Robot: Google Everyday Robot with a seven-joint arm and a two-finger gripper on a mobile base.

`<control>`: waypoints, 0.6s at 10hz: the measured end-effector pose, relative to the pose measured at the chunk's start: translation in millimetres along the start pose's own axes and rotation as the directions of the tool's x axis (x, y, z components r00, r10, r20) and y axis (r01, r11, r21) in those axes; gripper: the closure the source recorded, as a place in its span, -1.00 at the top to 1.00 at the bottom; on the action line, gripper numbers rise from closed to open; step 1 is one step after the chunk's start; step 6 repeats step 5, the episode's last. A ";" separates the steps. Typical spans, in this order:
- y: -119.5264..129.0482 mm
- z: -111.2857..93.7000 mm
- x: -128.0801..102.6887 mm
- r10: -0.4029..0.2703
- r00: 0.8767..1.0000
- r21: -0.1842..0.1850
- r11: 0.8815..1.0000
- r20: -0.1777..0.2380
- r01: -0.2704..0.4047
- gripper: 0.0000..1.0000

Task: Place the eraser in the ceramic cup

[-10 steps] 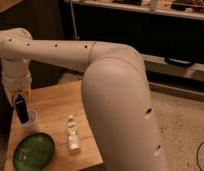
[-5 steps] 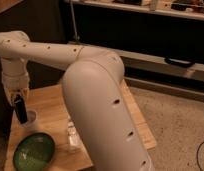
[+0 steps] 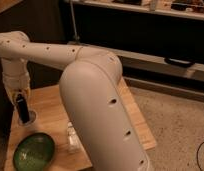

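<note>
My gripper (image 3: 21, 99) hangs at the far left of the wooden table (image 3: 47, 107), pointing down. It is opening around the eraser (image 3: 22, 110), a slim black block standing upright. The eraser's lower end sits at the mouth of the ceramic cup (image 3: 27, 120), a small whitish cup directly under the gripper. Most of the cup is hidden behind the eraser, so I cannot tell how deep the eraser reaches inside it.
A green plate (image 3: 34, 151) lies at the table's front left, just in front of the cup. A clear plastic bottle (image 3: 72, 137) stands right of the plate, partly hidden by my big white arm (image 3: 100, 115). Dark shelving lines the back.
The arm's elbow has swung further across the view and hides more of the table. The gripper with the eraser has stayed over the cup, perhaps a little lower.
</note>
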 end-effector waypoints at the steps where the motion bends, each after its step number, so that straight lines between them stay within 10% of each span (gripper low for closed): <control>1: -0.7 -1.6 0.5 0.010 1.000 0.007 1.000 0.012 -0.010 0.60; 6: -2.3 -5.9 3.2 0.044 0.997 0.053 0.997 0.055 -0.047 0.60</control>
